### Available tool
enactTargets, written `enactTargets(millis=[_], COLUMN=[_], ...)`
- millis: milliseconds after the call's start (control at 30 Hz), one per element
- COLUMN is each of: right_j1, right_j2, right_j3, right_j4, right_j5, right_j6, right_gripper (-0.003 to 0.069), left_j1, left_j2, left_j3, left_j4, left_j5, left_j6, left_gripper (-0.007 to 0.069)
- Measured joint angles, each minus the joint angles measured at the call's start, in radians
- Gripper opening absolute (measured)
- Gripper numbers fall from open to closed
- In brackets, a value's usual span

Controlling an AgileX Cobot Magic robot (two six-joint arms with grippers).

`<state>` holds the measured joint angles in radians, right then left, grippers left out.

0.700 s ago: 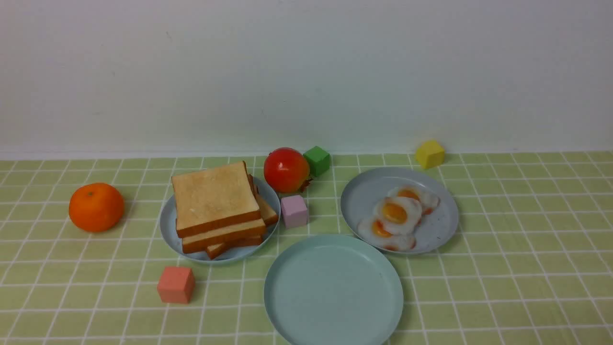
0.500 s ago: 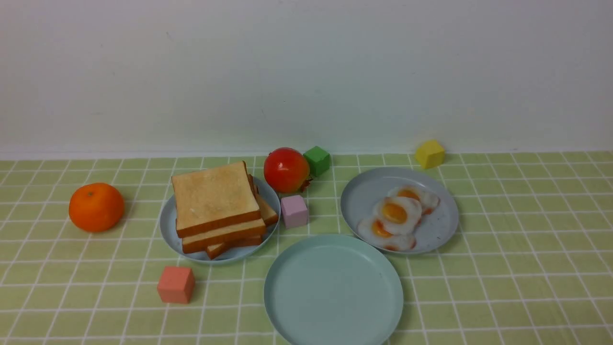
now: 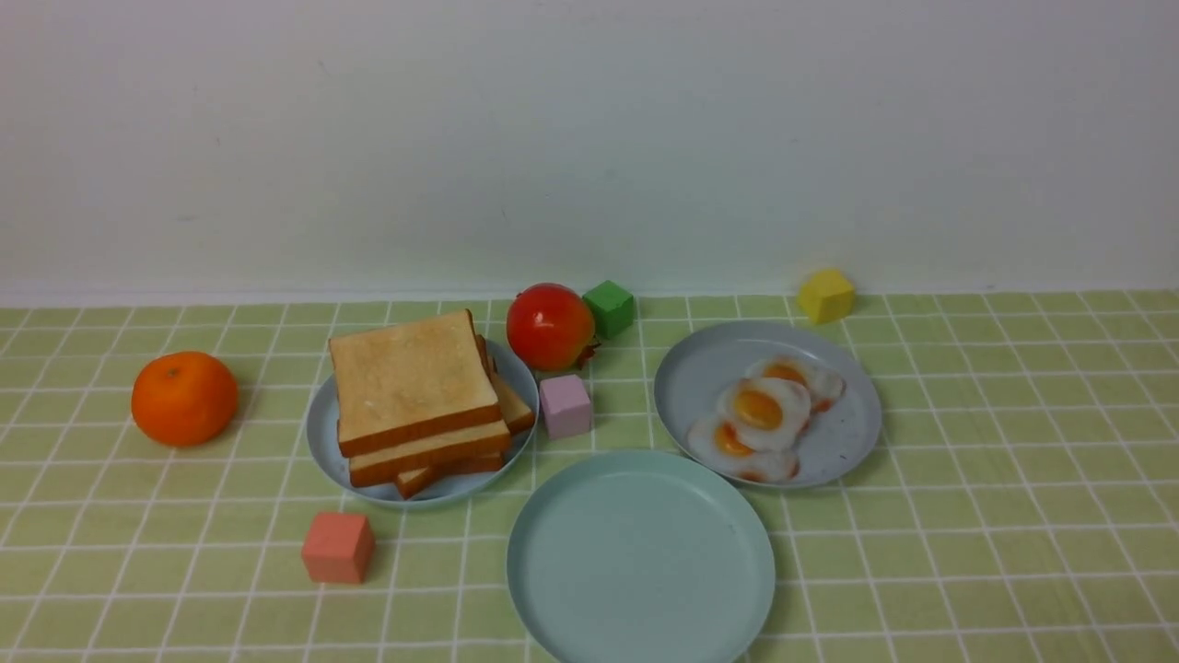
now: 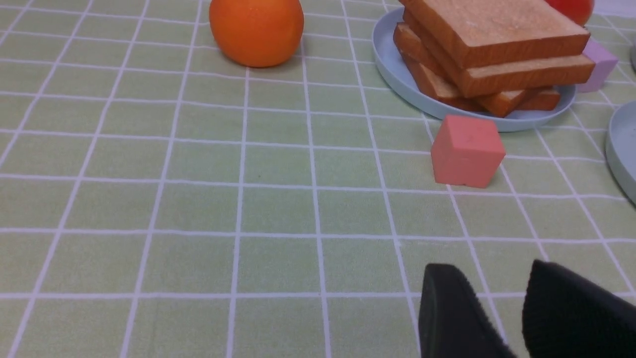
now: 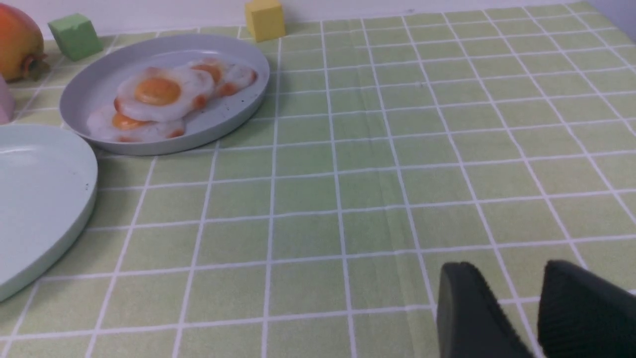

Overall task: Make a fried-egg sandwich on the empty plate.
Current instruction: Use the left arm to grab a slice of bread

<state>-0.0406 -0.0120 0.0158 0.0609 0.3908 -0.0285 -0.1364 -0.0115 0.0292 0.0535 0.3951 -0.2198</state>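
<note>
Nothing is assembled yet: the mint plate (image 3: 640,562) is bare. Beyond it, the toast stack (image 3: 414,391) sits on a grey-blue plate (image 3: 318,440) to my left, and three fried eggs (image 3: 763,410) lie on a second grey-blue plate (image 3: 700,368) to my right. My left pincer (image 4: 489,272) and right pincer (image 5: 504,272) hover low, well short of both, with jaws partly apart and holding nothing.

In the front view, the only difference is a hair's drift. The orange (image 3: 184,398), the salmon cube (image 3: 338,547) and the mint plate (image 3: 640,562) each sit very slightly further left than before, shifting together rather than against one another.
</note>
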Motion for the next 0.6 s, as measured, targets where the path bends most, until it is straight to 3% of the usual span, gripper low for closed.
enactTargets(millis=[300,600], right_j1=[0.0,0.0], right_j2=[0.0,0.0], right_j3=[0.0,0.0], right_j4=[0.0,-0.001], right_j5=[0.0,-0.001], right_j6=[0.0,0.0], right_gripper=[0.0241,0.0241], left_j1=[0.0,0.0], left_j2=[0.0,0.0], left_j3=[0.0,0.0], left_j4=[0.022,0.202], left_j5=[0.001,-0.001], left_j6=[0.008,0.028], left_gripper=[0.0238,0.0238])
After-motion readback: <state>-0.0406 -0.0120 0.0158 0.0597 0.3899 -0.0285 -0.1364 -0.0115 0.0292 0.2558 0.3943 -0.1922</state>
